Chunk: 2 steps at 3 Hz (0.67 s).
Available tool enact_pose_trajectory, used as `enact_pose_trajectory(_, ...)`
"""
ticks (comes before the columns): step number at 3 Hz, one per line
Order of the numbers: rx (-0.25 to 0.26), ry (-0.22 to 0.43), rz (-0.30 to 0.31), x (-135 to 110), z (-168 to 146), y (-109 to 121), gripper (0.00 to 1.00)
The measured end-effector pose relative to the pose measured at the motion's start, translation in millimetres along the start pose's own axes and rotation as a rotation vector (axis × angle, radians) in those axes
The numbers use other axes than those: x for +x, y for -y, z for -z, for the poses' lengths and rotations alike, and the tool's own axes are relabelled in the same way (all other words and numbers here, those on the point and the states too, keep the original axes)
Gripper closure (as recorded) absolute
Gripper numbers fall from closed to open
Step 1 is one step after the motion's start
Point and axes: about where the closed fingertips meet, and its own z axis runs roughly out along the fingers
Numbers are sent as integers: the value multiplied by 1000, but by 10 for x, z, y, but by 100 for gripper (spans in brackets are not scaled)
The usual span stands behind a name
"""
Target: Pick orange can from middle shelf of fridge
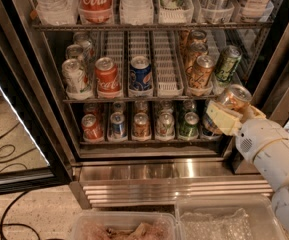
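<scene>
Risk: the orange can (234,98) sits tilted in the gripper (235,110), so it could slip from the grasp. A swing to the right could also strike it against the black door frame (279,59) of the fridge (174,171). The jaws are closed to can width and clamp the can's body. Gripper and can are off the middle shelf (149,99), near and right of its front rail.

Orange can (235,98) sits tilted with its silver top showing, clamped in the end effector (230,110) at right of frame, just outside the open fridge (174,170). The middle shelf (149,99), centre frame, carries white slotted trays (166,69), with matching copper cans (201,71) lined up in its right lane.
</scene>
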Motion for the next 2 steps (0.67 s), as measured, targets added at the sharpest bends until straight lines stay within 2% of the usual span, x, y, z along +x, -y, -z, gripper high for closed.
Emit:
enact_pose_trajectory(1,-25,-3,5,-11,0,-69,100)
enact_pose_trajectory(2,-38,-61,-7,146,49,-204,100)
